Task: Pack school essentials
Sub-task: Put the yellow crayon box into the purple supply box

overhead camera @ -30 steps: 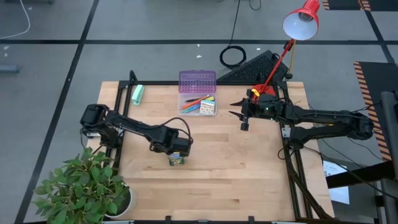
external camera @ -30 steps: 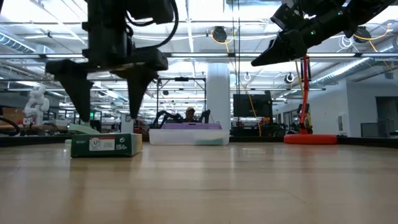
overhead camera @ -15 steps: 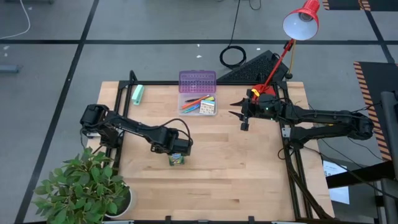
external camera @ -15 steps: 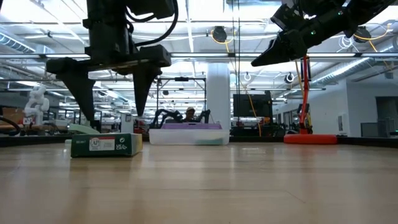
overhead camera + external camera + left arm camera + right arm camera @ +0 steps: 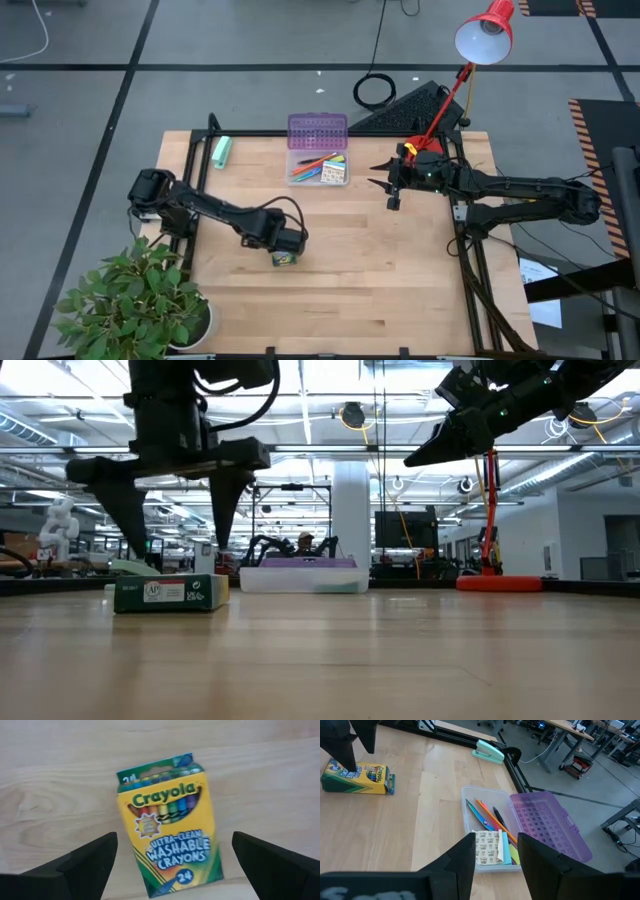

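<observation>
Directly above the crayon box (image 5: 284, 259), the left gripper (image 5: 172, 540) is shown with its 2 dark fingers (image 5: 85, 865) spread wide, wider than the box, and nothing is held between them. As seen from the table-top camera, the fingertips hang just above the box without touching it, 1 to either side. The crayon box (image 5: 167, 822) lies flat on the wooden table (image 5: 380, 280), face up; its printing can be read as "Crayola", "ULTRA-CLEAN WASHABLE CRAYONS" and "24", on a yellow field with green edges. In the low view the side of the box (image 5: 170, 593) is seen as a green strip with a white label whose text cannot be read.

Farther off, the right gripper (image 5: 392, 186) is held in the air near the clear case (image 5: 318, 168), apart from it, its fingers (image 5: 465, 857) parted to a moderate gap and empty. Thin pens and pencils (image 5: 485, 817) in orange, blue and black are laid in the case beside a small printed card (image 5: 487, 845) and a yellow piece (image 5: 513, 855); its purple lid (image 5: 547, 822) is folded back open. A mint-green stapler (image 5: 221, 151) lies at the table's far left corner, well apart from both grippers. A red lamp (image 5: 487, 32) and a potted plant (image 5: 135, 300) stand at the table's edges.
</observation>
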Motion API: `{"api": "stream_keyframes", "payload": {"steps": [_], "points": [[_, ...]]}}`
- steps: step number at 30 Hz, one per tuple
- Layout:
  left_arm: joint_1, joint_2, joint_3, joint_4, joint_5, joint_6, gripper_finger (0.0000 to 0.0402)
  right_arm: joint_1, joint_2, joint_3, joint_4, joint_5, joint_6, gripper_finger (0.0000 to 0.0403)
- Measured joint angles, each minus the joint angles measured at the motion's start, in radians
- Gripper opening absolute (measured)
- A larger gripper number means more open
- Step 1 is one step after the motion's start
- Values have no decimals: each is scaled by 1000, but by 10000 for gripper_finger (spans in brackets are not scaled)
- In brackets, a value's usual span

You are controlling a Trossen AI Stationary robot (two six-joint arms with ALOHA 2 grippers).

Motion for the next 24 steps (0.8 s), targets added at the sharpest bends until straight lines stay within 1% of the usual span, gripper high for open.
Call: {"api": "stream_keyframes", "payload": {"steps": [6,10,14,19,24], "points": [[-16,1,-23,7,0,-54,399,0,0,0,0,0,0,141],[-19,1,-23,43,-26,-45,399,0,0,0,0,-1,0,141],[-19,26,-24,80,-27,-41,399,0,0,0,0,-1,0,141],[-19,70,-24,80,14,-36,399,0,0,0,0,-2,0,141],[6,71,-23,86,55,-37,399,0,0,0,0,-2,0,141]]}}
